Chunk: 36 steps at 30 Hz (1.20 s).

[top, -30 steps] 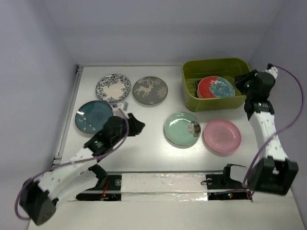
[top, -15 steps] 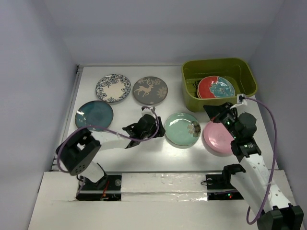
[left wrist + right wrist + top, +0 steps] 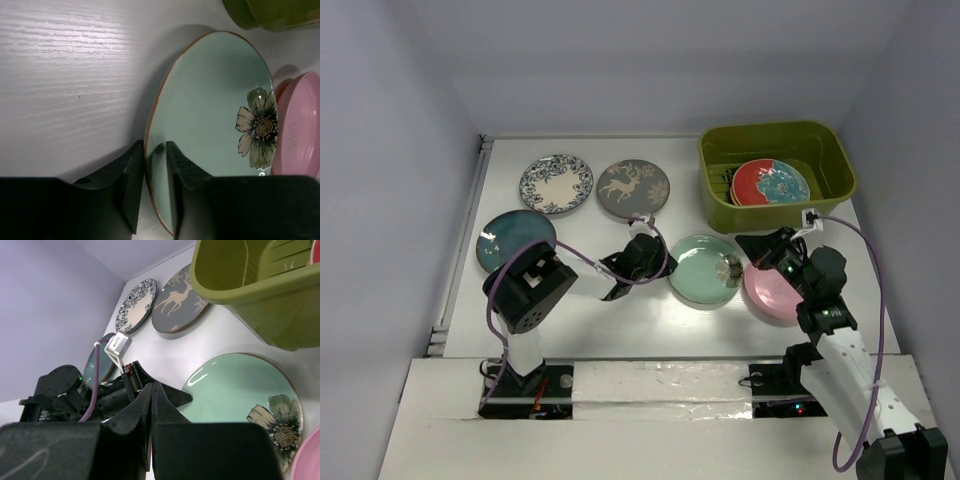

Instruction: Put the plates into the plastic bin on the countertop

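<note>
My left gripper point(image 3: 655, 256) lies low on the countertop point(image 3: 620, 310), its jaws closed on the left rim of the mint green plate point(image 3: 705, 268); the left wrist view shows the rim between its jaws point(image 3: 155, 145). My right gripper point(image 3: 760, 248) is shut and empty, hovering over the gap between the mint plate and the pink plate point(image 3: 770, 292). The red-teal floral plate point(image 3: 771, 182) lies in the olive plastic bin point(image 3: 775, 134) on top of another plate whose edge barely shows. The blue-white floral point(image 3: 556, 184), grey deer point(image 3: 633, 188) and dark teal point(image 3: 510, 240) plates lie at the left.
Pale lilac walls close in the countertop on three sides. The bin stands at the back right, its near wall point(image 3: 260, 295) just beyond the mint plate point(image 3: 240, 385). My right arm reaches over the pink plate.
My left gripper slid right to the mint plate and closed on its rim; the plate shifted slightly right. My right arm swung from beside the bin down over the pink plate.
</note>
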Each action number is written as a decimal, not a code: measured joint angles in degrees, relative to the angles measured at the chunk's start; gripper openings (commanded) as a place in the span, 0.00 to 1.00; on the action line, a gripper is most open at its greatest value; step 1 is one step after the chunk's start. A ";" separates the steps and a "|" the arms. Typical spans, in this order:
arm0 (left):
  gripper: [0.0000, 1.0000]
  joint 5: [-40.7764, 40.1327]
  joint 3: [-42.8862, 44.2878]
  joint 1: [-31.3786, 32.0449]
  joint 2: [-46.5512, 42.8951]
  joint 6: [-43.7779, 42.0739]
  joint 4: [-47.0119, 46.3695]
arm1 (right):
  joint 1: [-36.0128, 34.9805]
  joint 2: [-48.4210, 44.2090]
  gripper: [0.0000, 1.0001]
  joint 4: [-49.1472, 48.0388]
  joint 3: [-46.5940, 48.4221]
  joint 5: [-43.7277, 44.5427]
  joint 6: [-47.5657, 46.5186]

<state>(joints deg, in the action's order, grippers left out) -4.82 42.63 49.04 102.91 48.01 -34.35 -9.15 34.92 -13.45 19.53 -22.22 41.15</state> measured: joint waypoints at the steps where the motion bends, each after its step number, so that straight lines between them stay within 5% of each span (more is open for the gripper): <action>1: 0.01 -0.07 -0.07 0.00 0.52 0.66 -0.90 | 0.00 0.04 0.00 -0.48 -0.28 -0.24 0.00; 6: 0.00 0.07 -2.97 0.09 0.48 5.16 -6.51 | -1.01 0.98 0.01 -2.34 -2.10 -0.92 0.28; 9: 0.00 -0.63 -7.82 0.00 -3.52 6.49 -6.84 | -6.78 2.67 0.09 -3.30 -3.06 0.31 0.74; 11: 0.00 -1.33 -11.34 -0.46 -8.50 6.56 -6.05 | -12.87 4.94 0.46 -3.78 -3.04 2.34 0.42; 12: 0.00 -1.79 -12.76 -0.81 -11.08 6.56 -5.35 | -15.13 5.92 0.56 -3.72 -3.04 2.78 0.76; 18: 0.00 -3.93 -21.75 -3.72 -30.03 6.47 0.61 | -20.61 10.32 0.94 -3.30 -2.97 8.50 0.42; 25: 0.00 -4.35 -26.12 -8.00 -45.13 6.03 10.47 | -21.20 15.63 0.99 -4.28 -2.99 14.08 1.75; 33: 0.00 -1.05 -28.61 -10.67 -52.98 6.71 12.15 | -25.00 35.60 0.99 -15.76 -3.54 12.04 6.01; 36: 0.00 0.74 -29.38 -11.23 -54.66 7.28 12.33 | -26.08 41.86 0.91 -22.64 -3.56 10.16 7.82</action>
<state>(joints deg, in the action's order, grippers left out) -4.08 13.26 37.80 48.25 55.29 -22.02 -35.22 76.77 -36.10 15.97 -12.05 48.97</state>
